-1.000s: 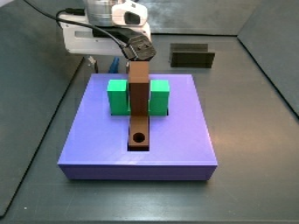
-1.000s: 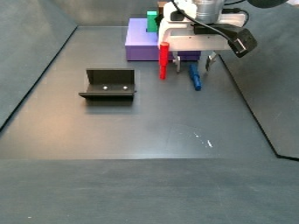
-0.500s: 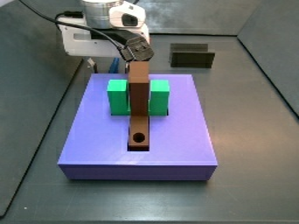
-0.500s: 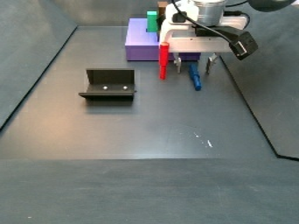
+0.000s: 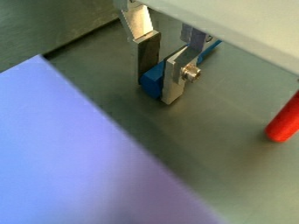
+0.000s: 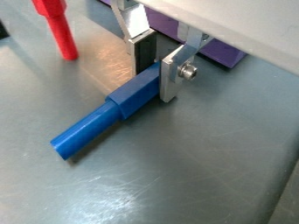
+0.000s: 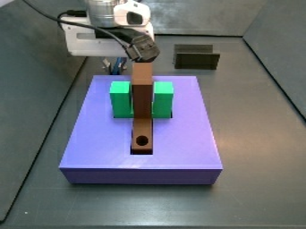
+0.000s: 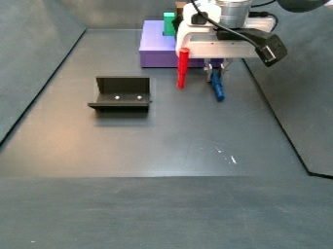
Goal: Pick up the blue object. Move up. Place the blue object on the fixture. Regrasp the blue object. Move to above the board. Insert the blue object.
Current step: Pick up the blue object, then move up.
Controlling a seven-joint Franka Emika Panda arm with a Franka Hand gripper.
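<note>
We're at the pick step: the gripper (image 6: 152,63) is down at the floor next to the board (image 8: 156,44), with its fingers (image 6: 170,74) straddling one end of the blue object (image 6: 103,124), which lies flat on the floor just off the board's edge. In both wrist views the plates sit on either side of the peg's thicker end, apparently touching it, so we read it as clamped on the blue object or about to be; the peg has not left the floor. To do this well, we should make sure the pads are seated square on that end before lifting, then go straight up, since a grip this near one end may let the long free end droop. Working outward from the board in a side view: the fixture (image 8: 121,94) stands well apart on open floor, so the transfer path looks clear. The red peg (image 6: 55,28) stands upright near the blue object, beside the board; we'd keep the lift vertical to avoid clipping it.
</note>
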